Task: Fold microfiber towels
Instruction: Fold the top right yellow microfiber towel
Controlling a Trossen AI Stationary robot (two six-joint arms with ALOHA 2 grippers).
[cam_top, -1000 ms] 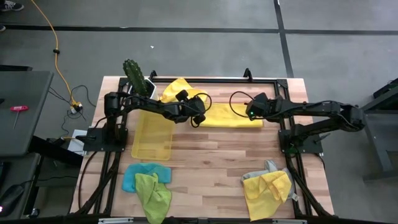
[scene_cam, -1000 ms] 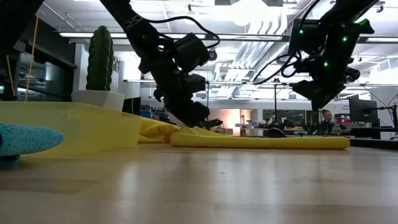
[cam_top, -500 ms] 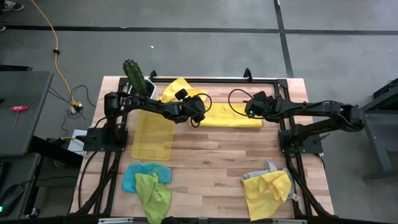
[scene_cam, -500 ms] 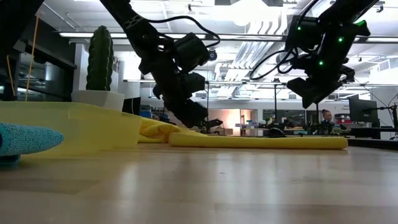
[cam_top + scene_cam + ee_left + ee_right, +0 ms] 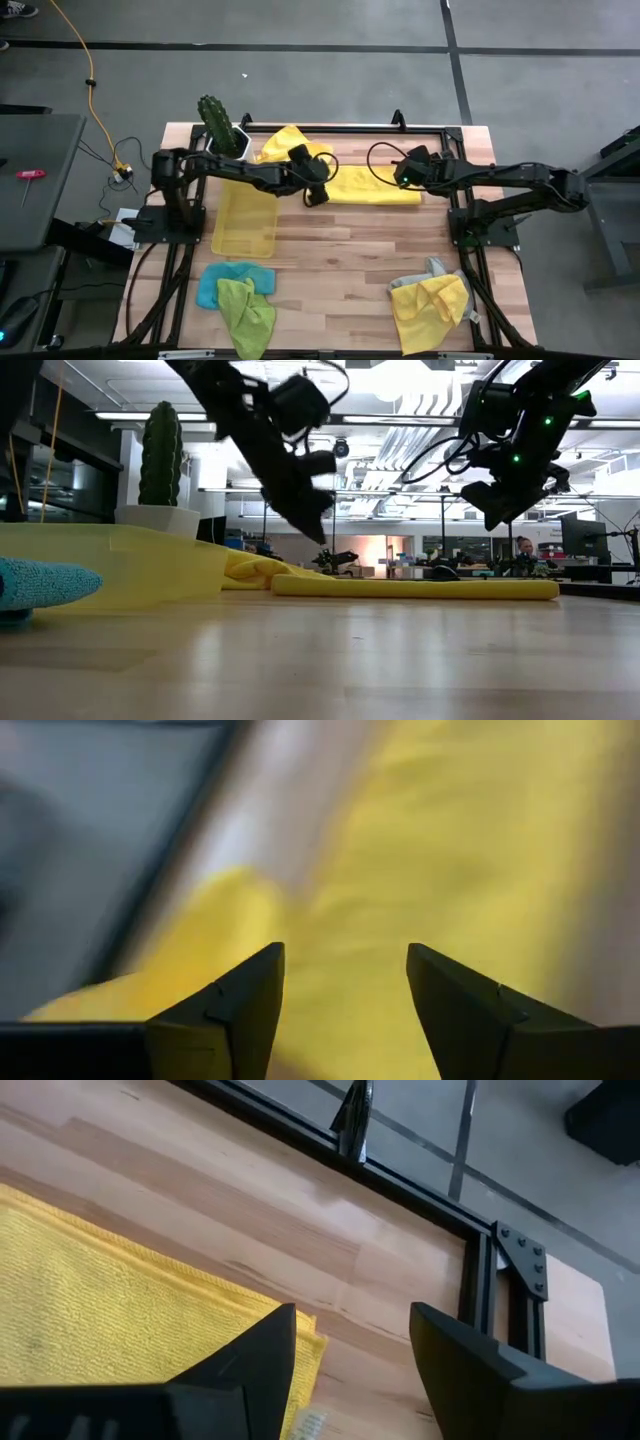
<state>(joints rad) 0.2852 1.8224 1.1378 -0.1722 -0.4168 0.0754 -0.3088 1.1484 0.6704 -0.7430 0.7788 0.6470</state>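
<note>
**Both grippers clear of the folded towel**

The low view shows both lifted off the folded yellow towel at the table's far edge. The left gripper hangs open and empty; the right gripper likewise.

left claw | lifted off folded yellow towel | now open above it

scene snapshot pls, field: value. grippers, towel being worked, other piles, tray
left gripper: open, empty, above folded yellow towel's left end
right gripper: open, empty, above its right end
folded yellow towel: flat strip at table's far side, nothing holds it
loose yellow towel: crumpled, by cactus
near-left pile: green towel on blue towel
near-right pile: yellow pile on grey towel
tray: left of centre
</note>
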